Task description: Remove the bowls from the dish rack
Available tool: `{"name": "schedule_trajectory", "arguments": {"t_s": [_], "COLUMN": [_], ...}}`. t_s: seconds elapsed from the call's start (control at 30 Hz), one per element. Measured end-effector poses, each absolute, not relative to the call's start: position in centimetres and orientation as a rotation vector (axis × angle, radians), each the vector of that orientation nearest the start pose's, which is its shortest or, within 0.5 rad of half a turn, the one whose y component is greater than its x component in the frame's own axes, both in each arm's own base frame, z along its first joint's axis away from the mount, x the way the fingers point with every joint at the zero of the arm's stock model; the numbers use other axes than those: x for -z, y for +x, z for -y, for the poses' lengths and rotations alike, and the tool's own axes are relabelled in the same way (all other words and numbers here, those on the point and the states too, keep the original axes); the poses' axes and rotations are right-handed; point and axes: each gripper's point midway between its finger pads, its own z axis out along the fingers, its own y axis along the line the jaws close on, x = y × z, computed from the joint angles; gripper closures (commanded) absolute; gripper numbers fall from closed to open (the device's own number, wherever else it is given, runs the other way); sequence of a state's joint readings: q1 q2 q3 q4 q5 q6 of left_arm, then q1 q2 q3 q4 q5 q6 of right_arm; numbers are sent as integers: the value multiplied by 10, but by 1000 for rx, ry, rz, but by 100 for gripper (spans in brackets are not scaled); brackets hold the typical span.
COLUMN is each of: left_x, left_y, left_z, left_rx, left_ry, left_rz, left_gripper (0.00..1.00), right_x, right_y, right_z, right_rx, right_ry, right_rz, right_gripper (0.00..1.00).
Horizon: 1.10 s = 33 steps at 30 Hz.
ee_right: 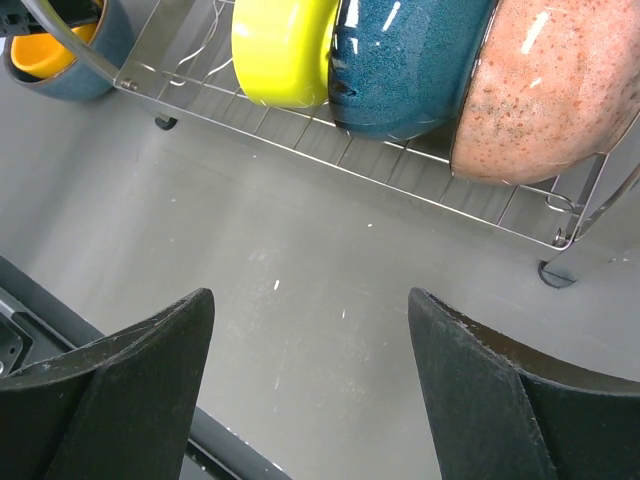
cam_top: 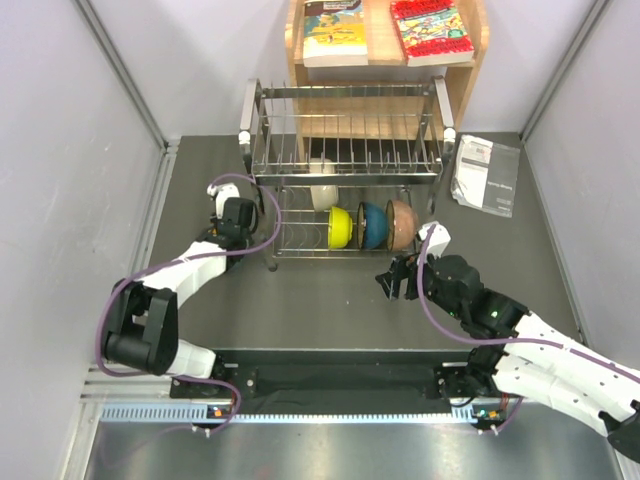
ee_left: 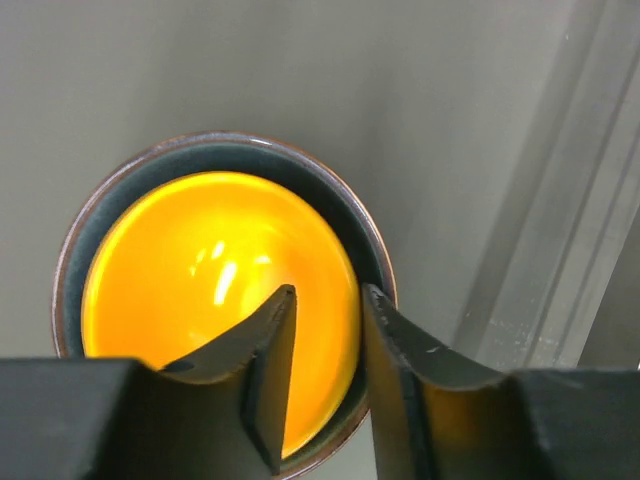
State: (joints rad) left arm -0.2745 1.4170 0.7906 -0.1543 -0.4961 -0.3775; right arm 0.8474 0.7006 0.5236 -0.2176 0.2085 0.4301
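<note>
The silver wire dish rack (cam_top: 350,150) stands at the back middle. Its lower tier holds a cream-white bowl (cam_top: 322,186), a lime-yellow bowl (cam_top: 340,227), a teal-blue bowl (cam_top: 373,225) and a pinkish-tan bowl (cam_top: 401,224), all on edge. Left of the rack, an orange bowl (ee_left: 210,270) sits nested in the large blue bowl (ee_left: 330,190) on the table. My left gripper (ee_left: 328,300) hovers over the orange bowl's right rim, jaws a narrow gap apart, one finger over its inside. My right gripper (ee_right: 310,310) is wide open and empty above the table in front of the rack (ee_right: 330,160).
A wooden shelf (cam_top: 470,75) with books stands behind the rack. A paper leaflet (cam_top: 487,175) lies at the back right. Grey walls close both sides. A black rail (cam_top: 330,380) runs along the near edge.
</note>
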Motion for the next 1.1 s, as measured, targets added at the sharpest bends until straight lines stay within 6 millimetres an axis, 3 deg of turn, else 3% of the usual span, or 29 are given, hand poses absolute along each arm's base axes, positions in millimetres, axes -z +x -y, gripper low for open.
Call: {"name": "schedule_trajectory", "arguments": {"t_s": [0.3, 0.4, 0.5, 0.7, 0.8, 0.9, 1.1], "left_x": [-88, -101, -129, -215, -236, -233, -200], "left_y": [360, 361, 358, 334, 314, 297, 259], "left_z": [28, 28, 27, 20, 25, 42, 99], "left_rx": [-234, -214, -172, -36, 57, 175, 404], "left_ry": [-376, -386, -409, -463, -449, -395, -153], "left_rz": [-2206, -2173, -2093, -1852, -1815, -1841, -1990], "left_gripper": [56, 55, 53, 57, 59, 61, 59], "right_x": [-162, -162, -162, -161, -162, -162, -153], "right_y": [203, 203, 203, 202, 202, 203, 204], "right_z": [-200, -200, -200, -202, -204, -209, -217], "right_rx": [-621, -621, -624, -638, -654, -668, -678], "right_ry": [-281, -280, -277, -273, -274, -278, -297], "right_rz": [-2004, -2005, -2006, -2007, -2005, -2004, -2031], "right_gripper": [22, 22, 22, 21, 21, 21, 21]}}
